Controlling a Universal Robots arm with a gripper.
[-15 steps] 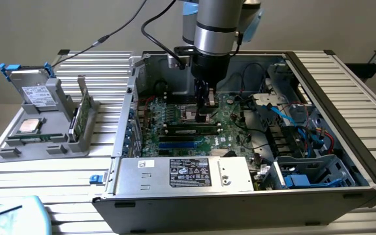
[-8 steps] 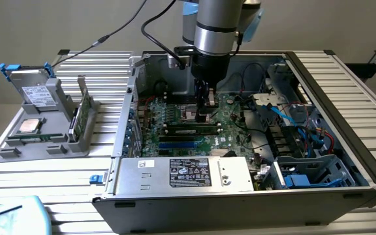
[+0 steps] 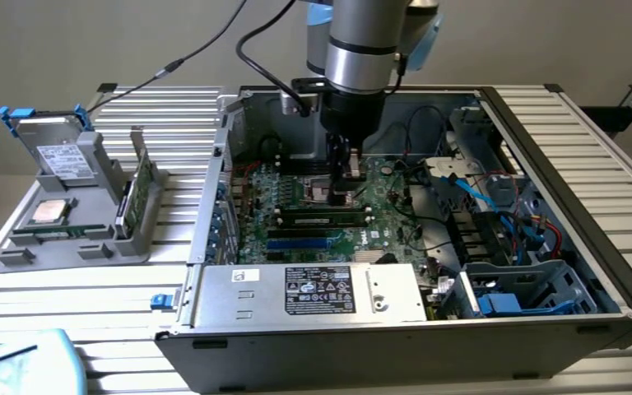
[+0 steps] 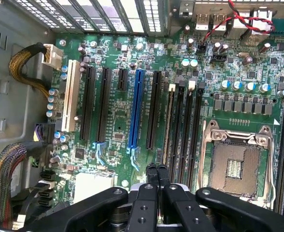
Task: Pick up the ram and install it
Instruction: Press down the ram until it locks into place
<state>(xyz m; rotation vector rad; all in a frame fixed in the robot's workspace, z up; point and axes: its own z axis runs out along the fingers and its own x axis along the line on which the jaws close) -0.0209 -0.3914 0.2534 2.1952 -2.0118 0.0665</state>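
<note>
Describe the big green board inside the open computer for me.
The green board lies flat on the floor of the open metal case. It looks like a rigid circuit board crowded with small parts. Long black slots run side by side across it, along with one blue slot and one white slot. A metal-framed square socket sits empty. The shut gripper hangs close above the slots.

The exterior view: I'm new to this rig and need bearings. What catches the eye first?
An open computer case lies on a slatted table, and the arm's gripper reaches down over its green motherboard. A ram stick sits in a slot just below the fingertips.
</note>
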